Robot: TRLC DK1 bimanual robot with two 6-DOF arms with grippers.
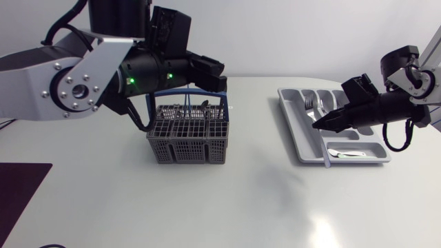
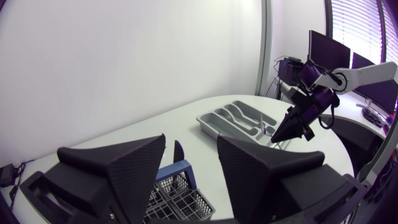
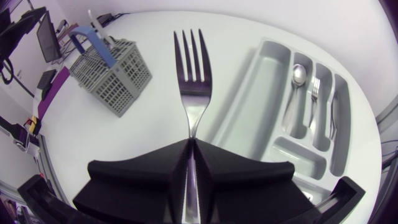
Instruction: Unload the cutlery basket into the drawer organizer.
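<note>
A shiny steel fork [image 3: 194, 81] is clamped between the matte, wedge-shaped right fingers [image 3: 149, 174]. The left fingers [image 2: 124, 168] are held wide.

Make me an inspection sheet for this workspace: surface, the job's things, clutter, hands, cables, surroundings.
Surface: white table, with glare near the front.
Job's things: grey basket with a blue handle, left of centre. Grey organizer at the right, with a spoon and a stowed fork in its narrow slots.
Clutter: dark mat at the left edge; it lies on the table.
Hands: left hand open, above the basket. Right hand shut on the held fork, at the organizer.
Cables: left arm loop and right arm loop, both black, hanging clear of the table.
Surroundings: monitors and window blinds beyond the table.
</note>
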